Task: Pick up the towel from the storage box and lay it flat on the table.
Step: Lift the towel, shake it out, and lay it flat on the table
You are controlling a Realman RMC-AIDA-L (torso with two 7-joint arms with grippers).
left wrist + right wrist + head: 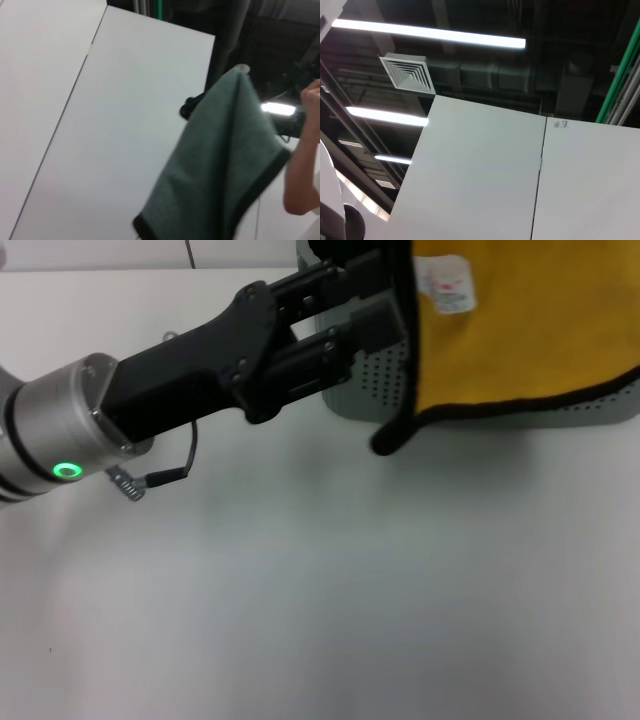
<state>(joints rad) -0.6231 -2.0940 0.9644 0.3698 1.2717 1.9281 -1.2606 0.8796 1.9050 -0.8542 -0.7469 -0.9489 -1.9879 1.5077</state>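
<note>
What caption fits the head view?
Left gripper is part open at the edge of the towel hanging in front of the storage box above the table.

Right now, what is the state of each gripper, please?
Left gripper: part open at the towel's edge, in front of the storage box.
Right gripper: not in view.

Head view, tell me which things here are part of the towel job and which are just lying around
Part of the job:
- towel, hanging from the right gripper
- storage box, behind the towel
- table, where the towel goes

Not part of the job:
- small cable with a metal clip, hanging from the left arm's wrist

The right gripper is out of sight.
</note>
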